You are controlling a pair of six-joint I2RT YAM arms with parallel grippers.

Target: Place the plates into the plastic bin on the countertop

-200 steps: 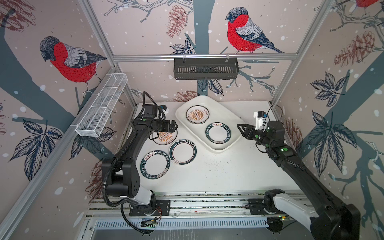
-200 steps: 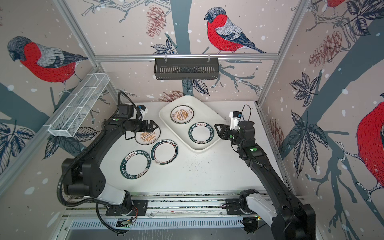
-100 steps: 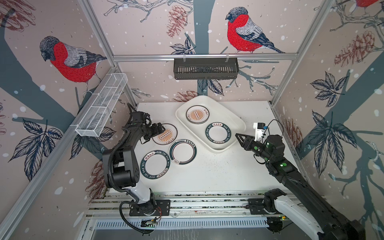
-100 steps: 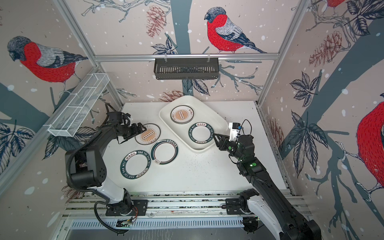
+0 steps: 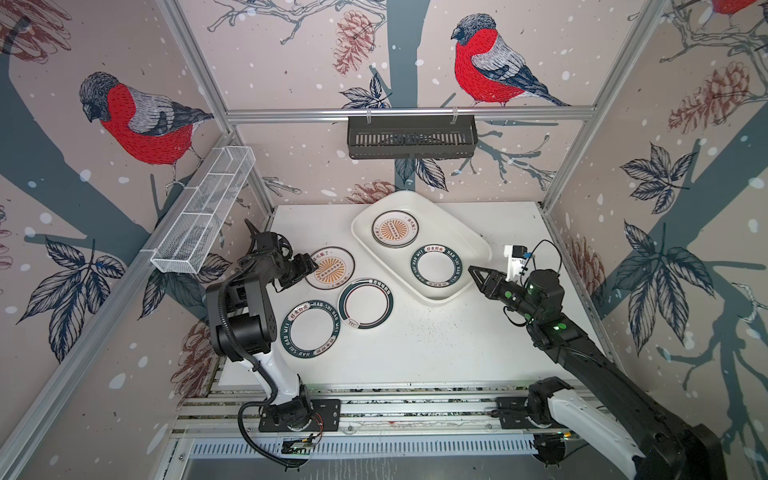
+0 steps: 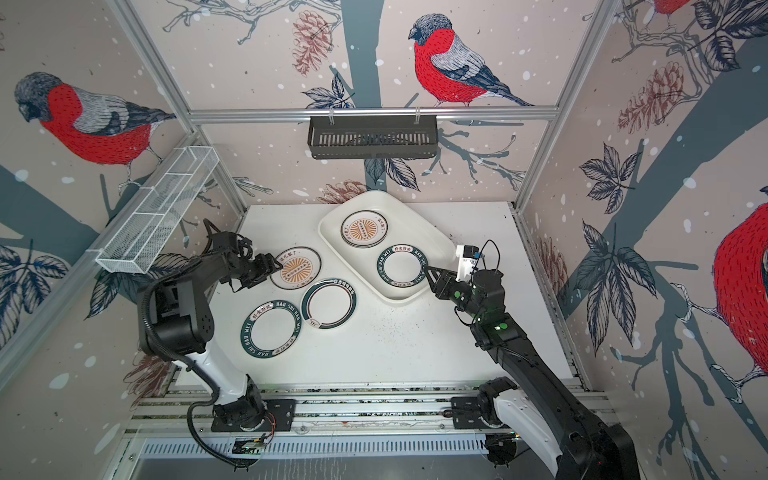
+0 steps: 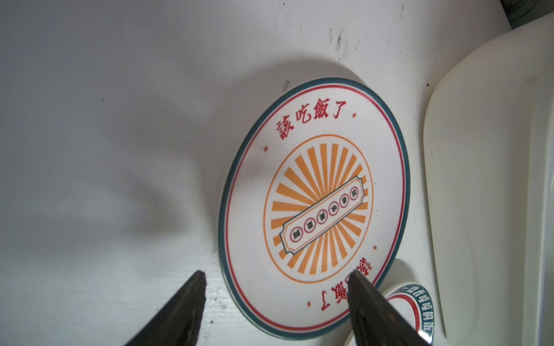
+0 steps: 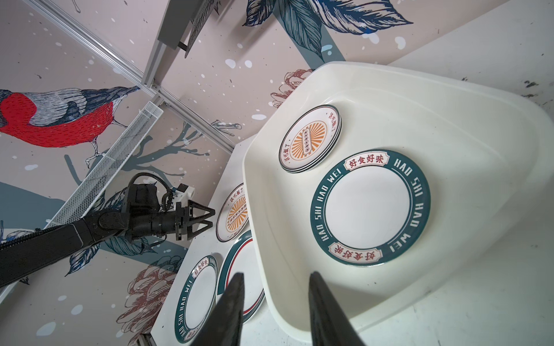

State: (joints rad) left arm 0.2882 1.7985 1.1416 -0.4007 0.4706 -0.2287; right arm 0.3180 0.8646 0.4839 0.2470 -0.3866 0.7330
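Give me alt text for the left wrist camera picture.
An orange sunburst plate lies flat on the white countertop, its rim framed by the left gripper's open black fingers. A teal-rimmed plate's edge and the plastic bin's wall show beside it.

You've got seven small round white plates. Four have orange sunburst centres: a single sunburst plate [image 5: 329,268] on the speckled white countertop [image 5: 436,345], and a sunburst stack [image 8: 308,140] showing three rims in the one glossy white rectangular plastic bin [image 5: 457,226]. Two have dark teal lettered rims: a near lettered plate [image 5: 311,330] and a far lettered plate [image 5: 436,266]. One red-lined teal plate [image 5: 365,303] makes seven. You also have one black slotted basket [image 5: 411,137], one white wire mesh basket [image 5: 203,212], and two black grippers: left gripper [image 5: 308,267] and right gripper [image 5: 473,271].
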